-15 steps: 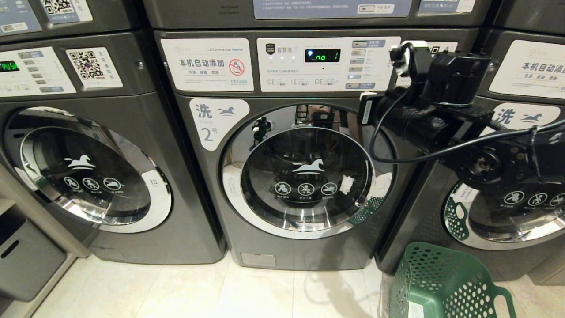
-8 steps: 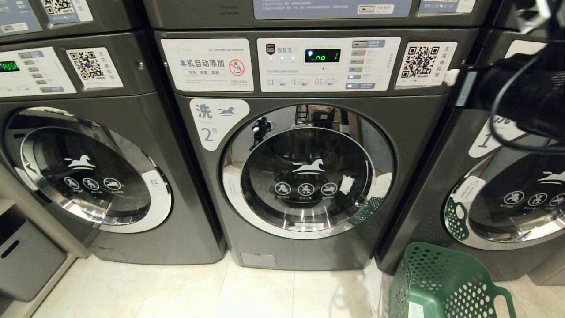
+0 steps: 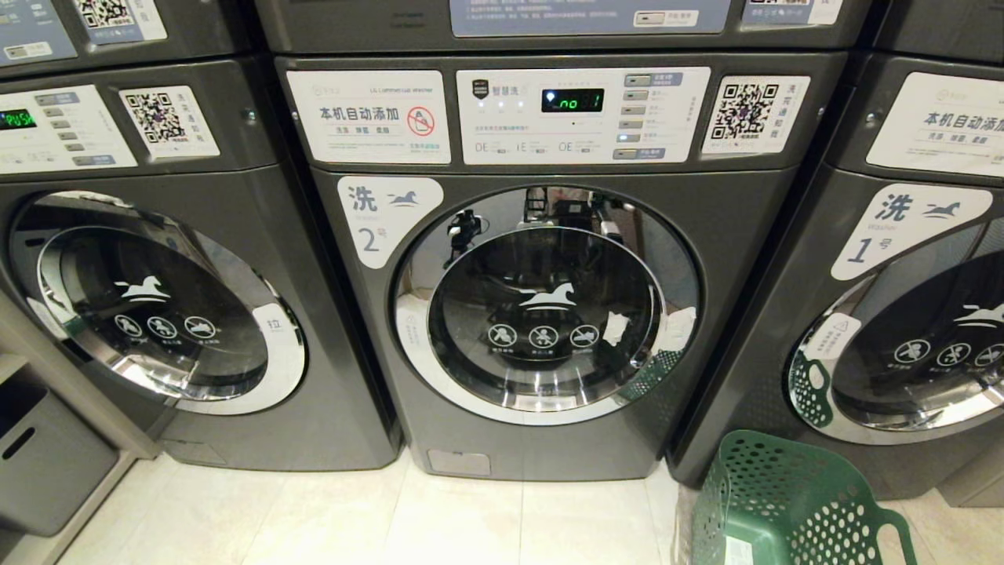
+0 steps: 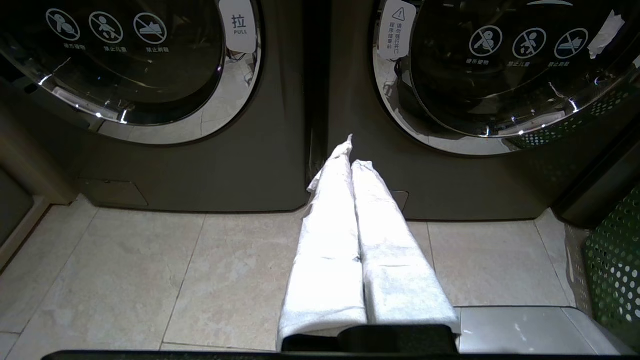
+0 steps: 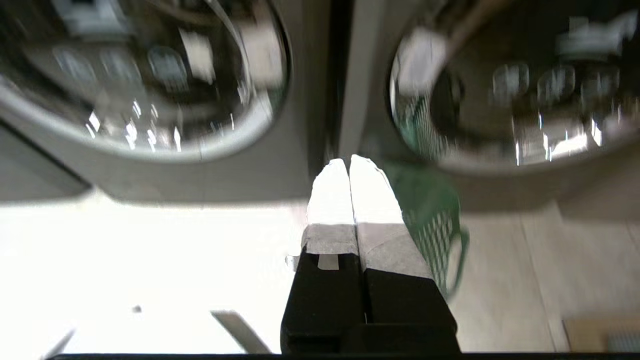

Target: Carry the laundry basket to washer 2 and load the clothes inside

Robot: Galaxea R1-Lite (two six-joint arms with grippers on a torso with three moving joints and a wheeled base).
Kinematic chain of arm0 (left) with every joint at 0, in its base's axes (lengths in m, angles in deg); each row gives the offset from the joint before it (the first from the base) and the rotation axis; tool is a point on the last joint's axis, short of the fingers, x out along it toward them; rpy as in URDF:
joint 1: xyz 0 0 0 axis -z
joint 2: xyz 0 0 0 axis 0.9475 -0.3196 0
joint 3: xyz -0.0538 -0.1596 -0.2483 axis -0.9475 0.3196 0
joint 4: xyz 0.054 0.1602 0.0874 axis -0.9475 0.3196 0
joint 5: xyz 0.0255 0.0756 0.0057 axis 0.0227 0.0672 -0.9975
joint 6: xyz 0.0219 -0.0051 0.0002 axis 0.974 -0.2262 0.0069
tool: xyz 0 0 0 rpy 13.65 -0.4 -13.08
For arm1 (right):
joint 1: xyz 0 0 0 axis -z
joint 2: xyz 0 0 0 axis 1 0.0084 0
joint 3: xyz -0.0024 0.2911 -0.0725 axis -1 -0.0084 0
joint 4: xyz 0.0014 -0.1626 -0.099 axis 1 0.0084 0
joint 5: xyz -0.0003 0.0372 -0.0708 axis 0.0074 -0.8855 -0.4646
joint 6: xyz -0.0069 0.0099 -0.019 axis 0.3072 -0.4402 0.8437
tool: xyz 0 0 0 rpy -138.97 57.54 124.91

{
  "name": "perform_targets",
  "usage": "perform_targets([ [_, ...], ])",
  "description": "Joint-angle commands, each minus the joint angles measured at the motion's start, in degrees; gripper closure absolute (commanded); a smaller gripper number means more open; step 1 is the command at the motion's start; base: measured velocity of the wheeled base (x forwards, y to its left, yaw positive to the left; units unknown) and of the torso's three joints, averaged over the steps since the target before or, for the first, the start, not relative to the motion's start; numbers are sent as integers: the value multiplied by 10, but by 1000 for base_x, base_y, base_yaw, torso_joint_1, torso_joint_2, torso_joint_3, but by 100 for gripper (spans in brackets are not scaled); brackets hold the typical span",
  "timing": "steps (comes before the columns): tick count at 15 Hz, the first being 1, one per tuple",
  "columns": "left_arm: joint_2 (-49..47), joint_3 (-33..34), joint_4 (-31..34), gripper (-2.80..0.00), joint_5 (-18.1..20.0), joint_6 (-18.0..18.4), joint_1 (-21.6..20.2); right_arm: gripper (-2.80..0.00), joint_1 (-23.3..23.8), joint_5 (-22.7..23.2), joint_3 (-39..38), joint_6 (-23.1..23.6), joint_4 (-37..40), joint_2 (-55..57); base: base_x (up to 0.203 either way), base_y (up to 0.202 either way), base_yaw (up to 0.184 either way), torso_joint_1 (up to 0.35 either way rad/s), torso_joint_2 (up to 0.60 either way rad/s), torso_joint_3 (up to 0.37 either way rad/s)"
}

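Washer 2 (image 3: 541, 259) stands straight ahead in the head view, its round glass door (image 3: 545, 306) closed. The green perforated laundry basket (image 3: 792, 502) sits on the floor at the lower right, in front of washer 1; no clothes show in it. Neither arm is in the head view. In the left wrist view my left gripper (image 4: 351, 152) is shut and empty, low over the tiles between two washers, with the basket (image 4: 615, 265) off to its side. My right gripper (image 5: 349, 162) is also shut and empty, with the basket (image 5: 432, 220) just beside its fingertips.
Washer 1 (image 3: 918, 259) stands to the right and another washer (image 3: 157, 259) to the left, both doors closed. A grey bin (image 3: 39, 463) sits under a shelf at the far left. Pale floor tiles (image 3: 439, 518) run in front of the machines.
The right arm, raised before the right side of washer 2's panel, swung away to the right and left the head view. Washers and basket have not moved.
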Motion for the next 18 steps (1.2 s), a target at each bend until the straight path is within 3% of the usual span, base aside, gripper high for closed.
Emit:
perform_targets([
  [1,1,1,0,0,0,0,0,0,27,11,-113,9,8,-147,0,0,0,0,0,0],
  [3,1,1,0,0,0,0,0,0,35,24,-217,31,-23,-185,0,0,0,0,0,0],
  [5,1,1,0,0,0,0,0,0,23,33,-304,45,-97,-198,0,0,0,0,0,0],
  [6,1,1,0,0,0,0,0,0,9,33,-326,46,-96,-206,0,0,0,0,0,0],
  [9,1,1,0,0,0,0,0,0,-49,33,-320,49,-81,-228,0,0,0,0,0,0],
  [18,1,1,0,0,0,0,0,0,-21,27,-325,35,-97,-255,0,0,0,0,0,0],
])
